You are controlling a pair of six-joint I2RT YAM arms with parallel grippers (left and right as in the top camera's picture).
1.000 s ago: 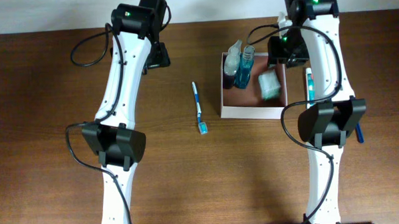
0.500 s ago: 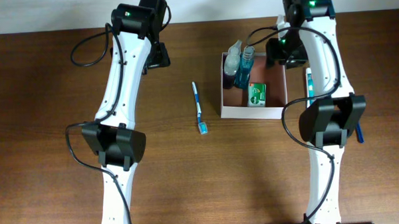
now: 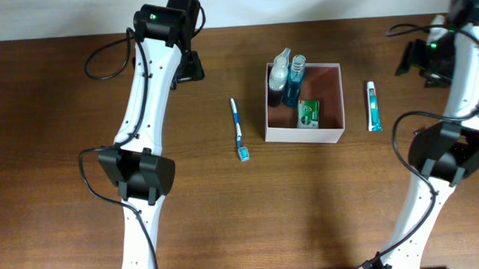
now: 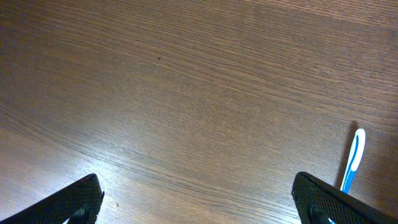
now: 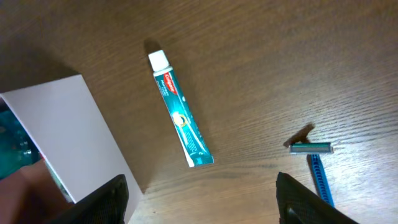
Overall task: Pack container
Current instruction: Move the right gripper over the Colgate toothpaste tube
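Right gripper (image 5: 200,186) is spread open with nothing between its fingers, hanging over the desk (image 3: 56,157) well off to the right of the container (image 3: 304,134). Left gripper (image 4: 196,196) is spread wide too, also empty, over bare wood well to the container's left and about level with its far part. The container itself sits on the desk between the two arms. Inside it, a clear spray bottle (image 3: 279,69) and a blue bottle (image 3: 295,81) are tucked in the far-left corner, and a green packet (image 3: 307,112) lies flat near the middle. A toothpaste tube (image 5: 181,118) lies just beside the container's right wall, not touching. A blue razor (image 5: 314,155) is further right of that. A toothbrush (image 3: 238,130) lies off the container's left side, apart from it.
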